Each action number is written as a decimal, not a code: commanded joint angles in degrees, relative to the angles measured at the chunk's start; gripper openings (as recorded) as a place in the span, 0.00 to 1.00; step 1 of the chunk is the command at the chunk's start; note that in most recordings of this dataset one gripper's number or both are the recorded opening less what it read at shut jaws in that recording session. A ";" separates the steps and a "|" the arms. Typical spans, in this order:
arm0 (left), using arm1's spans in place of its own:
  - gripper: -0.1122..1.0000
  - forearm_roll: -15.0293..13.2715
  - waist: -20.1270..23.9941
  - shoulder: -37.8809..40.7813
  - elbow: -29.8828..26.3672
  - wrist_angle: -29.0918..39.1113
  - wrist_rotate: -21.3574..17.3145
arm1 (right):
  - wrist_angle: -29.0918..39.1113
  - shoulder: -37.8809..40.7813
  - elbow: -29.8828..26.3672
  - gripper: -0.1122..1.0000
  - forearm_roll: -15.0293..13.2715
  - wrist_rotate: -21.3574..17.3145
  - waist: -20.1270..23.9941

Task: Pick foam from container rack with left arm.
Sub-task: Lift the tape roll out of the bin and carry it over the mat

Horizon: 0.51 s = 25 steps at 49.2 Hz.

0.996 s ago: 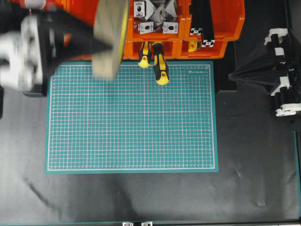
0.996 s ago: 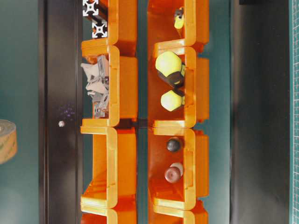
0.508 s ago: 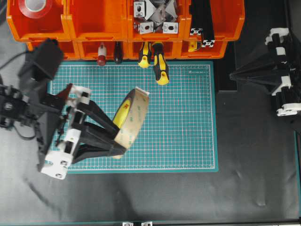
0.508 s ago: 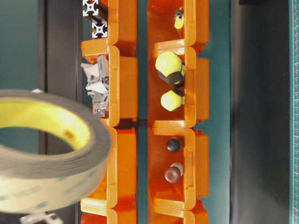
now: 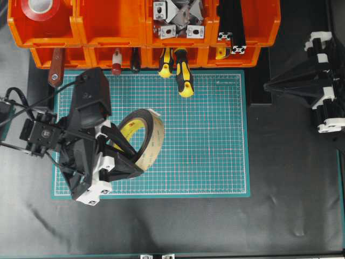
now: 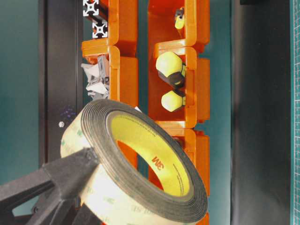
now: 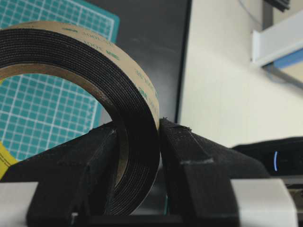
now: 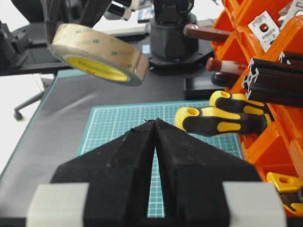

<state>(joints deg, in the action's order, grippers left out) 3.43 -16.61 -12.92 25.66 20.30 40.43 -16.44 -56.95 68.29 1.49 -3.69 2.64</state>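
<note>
Foam (image 5: 141,141): clamped by its rim in the left end effector (image 5: 131,156), above the green mat (image 5: 205,135).
Container rack (image 5: 108,24): red tape roll (image 5: 40,7), metal brackets (image 5: 178,16), yellow-handled screwdrivers (image 5: 183,75).
Right end effector (image 8: 155,127): closed, empty.

A black end effector (image 6: 70,180) grips the foam (image 6: 136,164) before the container rack (image 6: 119,65).

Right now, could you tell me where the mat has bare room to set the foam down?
The cutting mat is bare between the foam and its right edge. Crowded: its top edge by the yellow-handled screwdrivers, its left under the left claw.
</note>
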 commanded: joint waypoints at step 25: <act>0.33 0.18 -0.18 -0.26 -1.85 0.35 -0.09 | -0.97 0.26 -1.32 0.10 0.18 -0.09 -0.18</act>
<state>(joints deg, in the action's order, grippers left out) 3.34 -16.61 -12.57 25.49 21.01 40.52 -16.44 -56.95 68.29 1.49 -3.69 2.55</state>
